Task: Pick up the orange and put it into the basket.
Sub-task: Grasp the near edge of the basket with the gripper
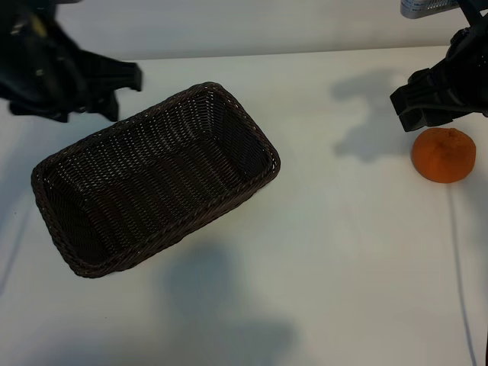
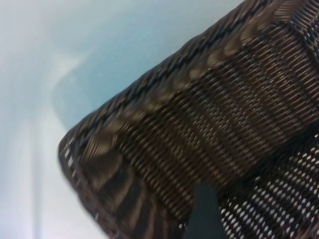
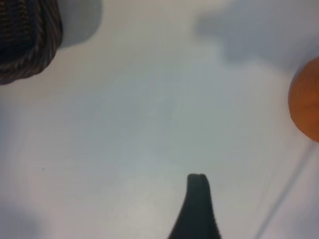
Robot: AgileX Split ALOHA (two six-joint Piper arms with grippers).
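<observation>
The orange (image 1: pixel 443 155) lies on the white table at the far right; its edge also shows in the right wrist view (image 3: pixel 306 99). The dark brown wicker basket (image 1: pixel 122 128) sits slanted at centre-left with nothing inside. My right gripper (image 1: pixel 418 107) hovers just above and to the left of the orange, open, with nothing in it; one dark finger (image 3: pixel 198 199) shows over bare table. My left gripper (image 1: pixel 114 82) hangs open beyond the basket's far left rim. Its finger (image 2: pixel 204 211) shows over the basket's woven wall (image 2: pixel 214 99).
A thin grey shadow (image 1: pixel 459 252) runs along the table below the orange toward the front right. The basket's corner (image 3: pixel 25 45) shows in the right wrist view, well apart from the orange. White tabletop lies between basket and orange.
</observation>
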